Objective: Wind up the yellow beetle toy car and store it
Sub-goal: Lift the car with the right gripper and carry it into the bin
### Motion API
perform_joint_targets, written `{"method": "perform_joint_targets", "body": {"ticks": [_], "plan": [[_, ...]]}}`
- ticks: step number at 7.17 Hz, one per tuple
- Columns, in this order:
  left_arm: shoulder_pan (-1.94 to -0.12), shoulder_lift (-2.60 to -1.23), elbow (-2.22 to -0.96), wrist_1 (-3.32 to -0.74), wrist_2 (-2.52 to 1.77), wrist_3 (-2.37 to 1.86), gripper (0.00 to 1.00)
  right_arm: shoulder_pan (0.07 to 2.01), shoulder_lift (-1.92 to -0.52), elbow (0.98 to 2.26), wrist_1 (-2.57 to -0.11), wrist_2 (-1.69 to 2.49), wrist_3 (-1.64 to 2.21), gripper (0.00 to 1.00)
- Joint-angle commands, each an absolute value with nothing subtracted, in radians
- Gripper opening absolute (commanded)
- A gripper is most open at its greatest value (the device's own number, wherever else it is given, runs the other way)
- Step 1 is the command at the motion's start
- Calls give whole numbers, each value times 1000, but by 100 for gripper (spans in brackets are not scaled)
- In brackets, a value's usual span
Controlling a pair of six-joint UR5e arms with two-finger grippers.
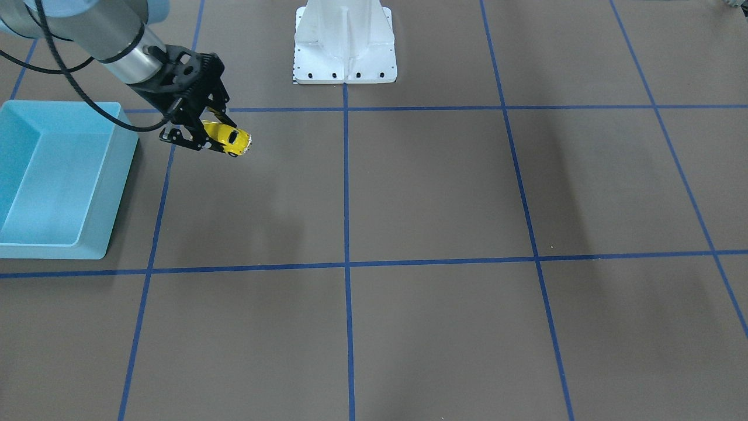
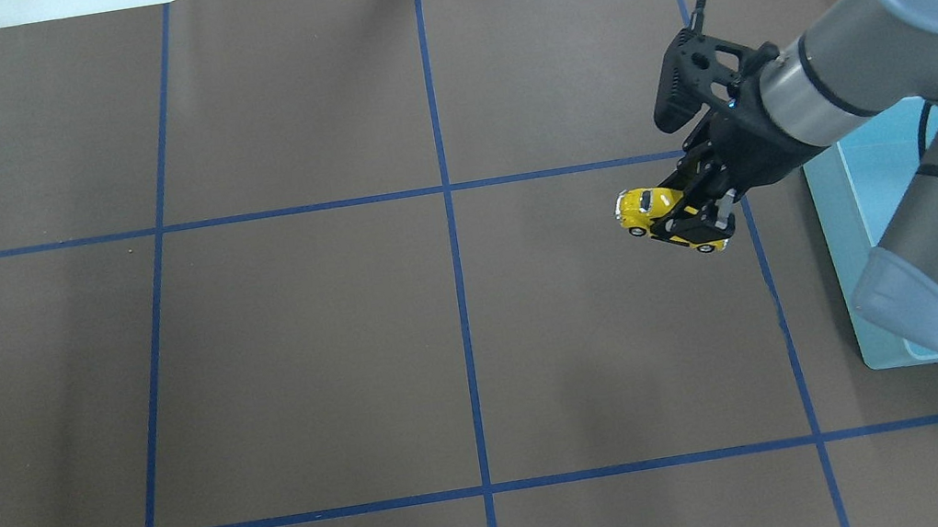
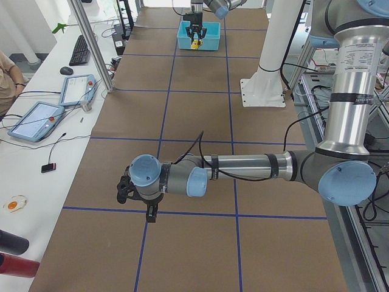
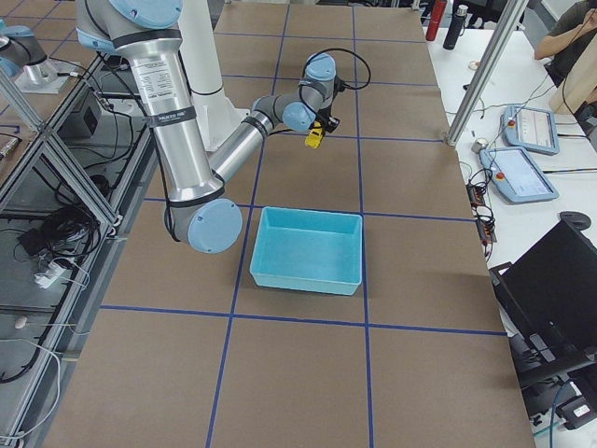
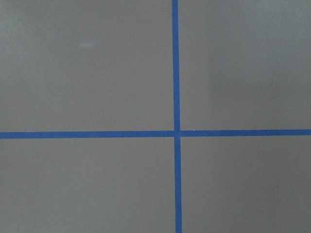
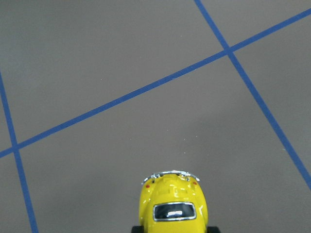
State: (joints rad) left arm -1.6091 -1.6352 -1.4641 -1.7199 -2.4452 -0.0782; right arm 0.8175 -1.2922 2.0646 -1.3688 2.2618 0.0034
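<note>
The yellow beetle toy car (image 1: pixel 229 138) hangs above the brown table, with my right gripper (image 1: pixel 215 139) shut on its sides. From overhead, the car (image 2: pixel 645 206) sticks out of the gripper (image 2: pixel 691 223) toward the table's middle, a little way from the light blue bin (image 2: pixel 835 246). The right wrist view has the car's (image 6: pixel 173 206) yellow roof and a dark window at the bottom edge, over bare mat. My left gripper (image 3: pixel 150 216) shows only in the exterior left view, low over the table's other end; I cannot tell whether it is open or shut.
The bin (image 1: pixel 120 175) stands beside the right arm and holds nothing I can see. The white robot pedestal (image 1: pixel 345 44) stands at the table's robot side. Blue tape lines grid the mat. A side bench holds tablets (image 3: pixel 36 118), with a person seated there.
</note>
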Motion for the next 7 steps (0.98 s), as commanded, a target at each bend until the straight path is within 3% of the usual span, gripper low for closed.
{"method": "perform_joint_targets", "body": {"ticks": [1, 5, 7], "plan": [[-1609, -1635, -1465, -1721, -2445, -94, 100, 903, -1473, 2207, -1379, 2324, -140, 0], [-1609, -1635, -1465, -1721, -2445, -94, 100, 1046, -1736, 2227, -1379, 2368, -568, 0], [-1609, -1635, -1465, -1721, -2445, -94, 100, 1135, -1813, 2107, -1373, 2417, -824, 0]]}}
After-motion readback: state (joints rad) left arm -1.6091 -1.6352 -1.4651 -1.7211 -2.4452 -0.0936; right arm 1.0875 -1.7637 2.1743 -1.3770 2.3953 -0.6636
